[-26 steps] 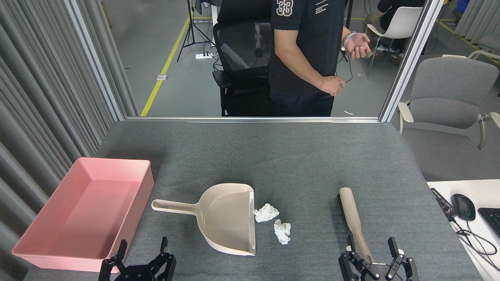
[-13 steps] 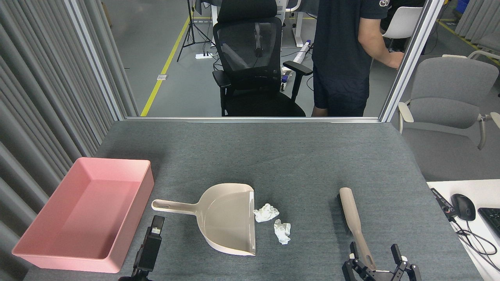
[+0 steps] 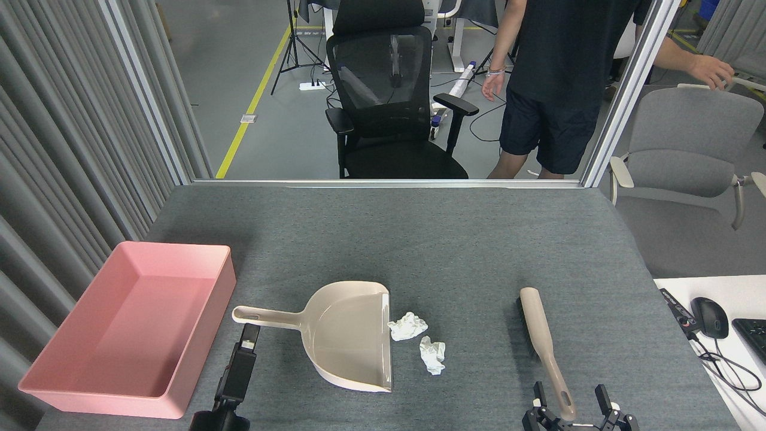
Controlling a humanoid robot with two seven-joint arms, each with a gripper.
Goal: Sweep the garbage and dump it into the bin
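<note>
Left hand: matte black, seen nearly edge-on as 1 narrow slab. Small pale patch near tip, darker square tip above it. Body widens toward rounded black base at bottom frame edge. No cables or markings readable.

Right hand: black, mostly cut off by bottom frame edge. 2 short upright prongs visible, each with small white patch near base. Angular black linkage between and below prongs, with hints of pale panel beneath. Screws and labels too small to tell.

Grey floor, black chair (curtains left)
</note>
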